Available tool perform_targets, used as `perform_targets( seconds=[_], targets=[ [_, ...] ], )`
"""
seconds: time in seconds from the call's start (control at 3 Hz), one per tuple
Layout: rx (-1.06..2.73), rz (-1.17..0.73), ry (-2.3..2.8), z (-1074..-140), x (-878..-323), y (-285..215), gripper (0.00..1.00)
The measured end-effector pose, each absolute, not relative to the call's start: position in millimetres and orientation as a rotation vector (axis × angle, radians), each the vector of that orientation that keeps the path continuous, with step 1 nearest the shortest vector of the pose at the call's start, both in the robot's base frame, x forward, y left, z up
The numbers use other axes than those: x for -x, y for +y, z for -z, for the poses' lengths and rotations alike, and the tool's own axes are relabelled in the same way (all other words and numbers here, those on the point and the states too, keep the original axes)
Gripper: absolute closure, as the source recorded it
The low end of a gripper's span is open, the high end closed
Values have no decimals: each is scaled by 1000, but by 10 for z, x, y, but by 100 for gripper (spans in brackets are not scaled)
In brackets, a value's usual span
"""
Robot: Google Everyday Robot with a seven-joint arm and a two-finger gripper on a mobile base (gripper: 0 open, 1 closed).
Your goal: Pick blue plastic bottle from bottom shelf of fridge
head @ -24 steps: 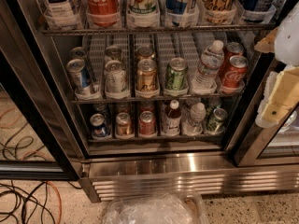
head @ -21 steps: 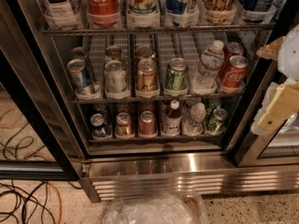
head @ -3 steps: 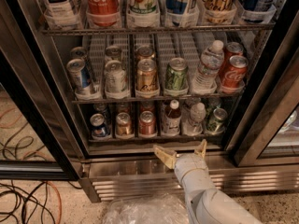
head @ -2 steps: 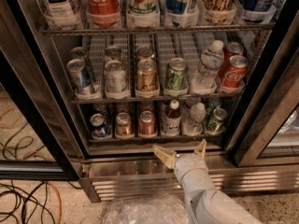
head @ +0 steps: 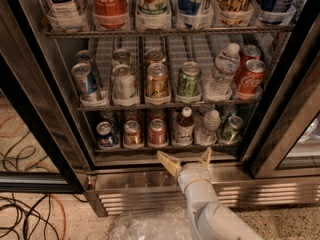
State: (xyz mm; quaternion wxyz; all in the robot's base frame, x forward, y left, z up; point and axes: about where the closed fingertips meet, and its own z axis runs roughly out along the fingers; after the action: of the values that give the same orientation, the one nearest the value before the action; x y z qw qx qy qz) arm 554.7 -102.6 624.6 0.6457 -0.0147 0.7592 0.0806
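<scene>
Blue plastic bottle (head: 185, 127) stands upright at the front of the bottom shelf (head: 142, 147) of the fridge (head: 125, 180), between a red can (head: 157, 132) and a clear water bottle (head: 208, 126). My gripper (head: 186, 159), fingers spread and empty, has swung in from far right of the bottle and now hangs just below it. I judge the approach lined up; reaching in comes next.

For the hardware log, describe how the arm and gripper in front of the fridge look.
The arm is a smooth, pale grey-white tube with a rounded, ribbed collar at the wrist. The gripper, just below the bottom shelf of the fridge, has two tan, wedge-shaped jaws, spread open. No cables or markings show on it.
</scene>
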Motion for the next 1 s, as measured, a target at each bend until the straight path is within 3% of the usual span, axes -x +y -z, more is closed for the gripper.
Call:
perform_targets(
  seconds=[1.0],
  targets=[
    [19,-156,1592,-6214,-5677,-968,0]
  ],
)
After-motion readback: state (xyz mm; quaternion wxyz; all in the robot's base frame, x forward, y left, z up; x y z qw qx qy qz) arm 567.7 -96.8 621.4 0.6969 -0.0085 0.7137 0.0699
